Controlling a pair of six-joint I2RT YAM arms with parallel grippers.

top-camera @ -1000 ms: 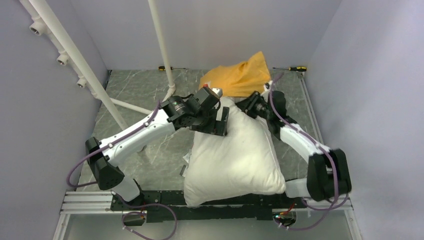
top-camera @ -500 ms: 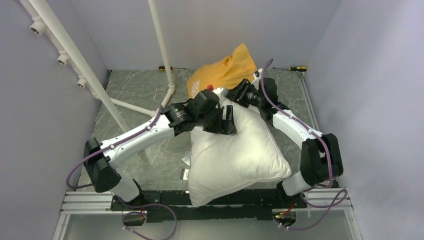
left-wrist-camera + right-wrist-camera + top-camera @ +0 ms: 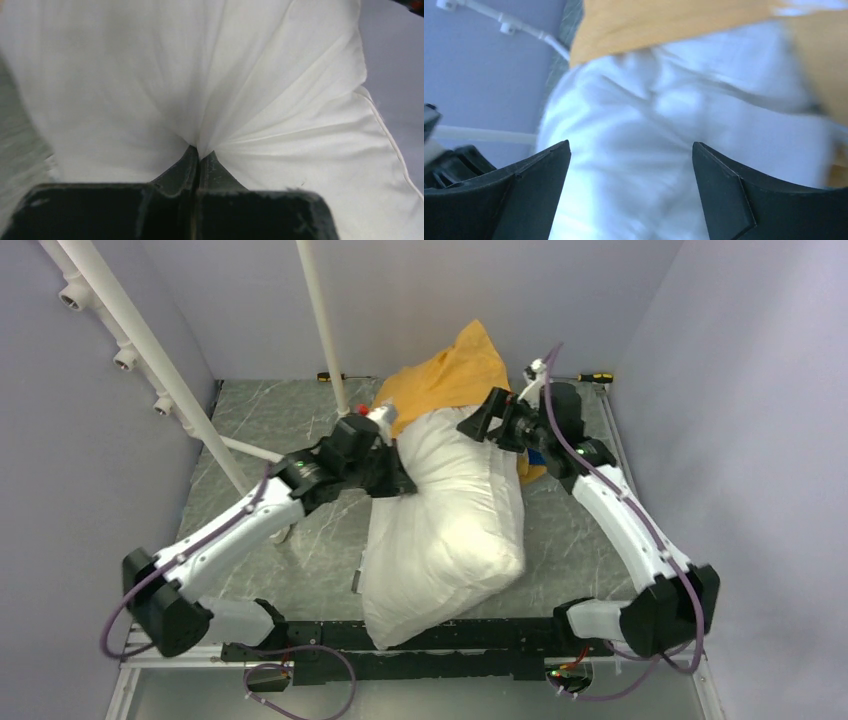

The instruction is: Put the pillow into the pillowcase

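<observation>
The left arm (image 3: 240, 525) is stretched from the near left corner of the desk diagonally toward its middle, the wrist being turned rightward. The left gripper (image 3: 198, 152) is closed, with a fold of the pillow (image 3: 280, 150) pinched between its jaws. The right arm (image 3: 625, 515) is raised from the near right corner toward the far edge and bent leftward. The right gripper (image 3: 631, 165) is held with its fingers (image 3: 724, 185) spread wide apart.
</observation>
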